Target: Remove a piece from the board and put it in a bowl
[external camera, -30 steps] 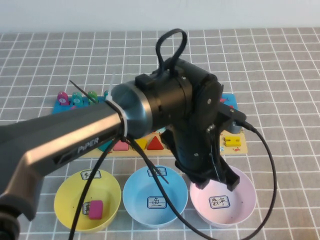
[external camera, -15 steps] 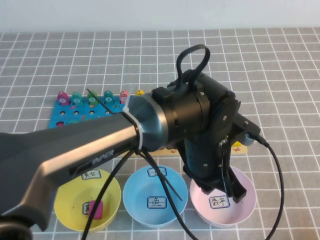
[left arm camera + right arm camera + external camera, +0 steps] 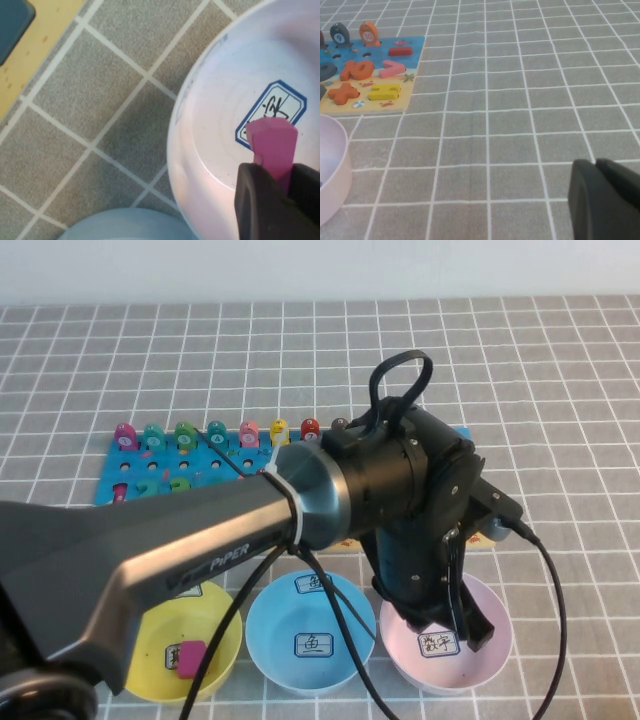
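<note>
Since a second ago the left arm has swung toward the near right of the table, uncovering more of the pegs on the board [image 3: 150,475] and bringing the left gripper [image 3: 462,615] down over the pink bowl [image 3: 495,655].

In the left wrist view the left gripper [image 3: 280,192] has its two dark fingers [image 3: 255,200] closed narrowly on the pink piece [image 3: 272,145], which sticks out past the fingertips. The piece hangs above the inside of the pink bowl [image 3: 210,130], right over the white label with a blue border on the bowl's floor; whether it touches the bowl cannot be told.

In the high view three bowls stand in a row along the near edge, at about 6 o'clock from the board: a yellow bowl [image 3: 150,665] holding a squarish magenta block [image 3: 190,658], a blue bowl [image 3: 290,615] in the middle, and the pink bowl to the right of it. The blue and pink bowls sit just beside each other.

The right gripper [image 3: 605,200] shows only in its own wrist view as a dark shape low over the grey checked mat [image 3: 520,100], well apart from the board's end [image 3: 370,75]; I cannot tell how its jaws stand.
</note>
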Controlling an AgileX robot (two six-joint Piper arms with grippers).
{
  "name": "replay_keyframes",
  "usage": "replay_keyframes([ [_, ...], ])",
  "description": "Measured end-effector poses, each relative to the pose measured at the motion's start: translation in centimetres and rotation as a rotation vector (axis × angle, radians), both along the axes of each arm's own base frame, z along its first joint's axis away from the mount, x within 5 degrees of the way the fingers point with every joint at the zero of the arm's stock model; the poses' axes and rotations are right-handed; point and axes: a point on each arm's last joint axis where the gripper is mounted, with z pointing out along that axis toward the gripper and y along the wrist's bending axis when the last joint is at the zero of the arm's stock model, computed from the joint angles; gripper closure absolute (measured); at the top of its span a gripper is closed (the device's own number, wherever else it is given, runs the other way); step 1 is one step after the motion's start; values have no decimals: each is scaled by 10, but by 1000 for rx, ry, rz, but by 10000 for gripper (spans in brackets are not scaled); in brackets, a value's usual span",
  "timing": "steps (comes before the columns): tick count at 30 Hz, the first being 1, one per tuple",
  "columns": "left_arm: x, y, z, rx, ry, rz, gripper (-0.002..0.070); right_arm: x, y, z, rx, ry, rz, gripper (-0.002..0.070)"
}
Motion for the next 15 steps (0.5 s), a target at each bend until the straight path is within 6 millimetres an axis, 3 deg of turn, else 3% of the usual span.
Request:
replay_keyframes([
  [7,3,-2,-16,41,9,-8,609,0,0,0,0,0,0,694],
  [15,4,-3,-19,44,-2,-45,609,0,0,0,0,0,0,694],
])
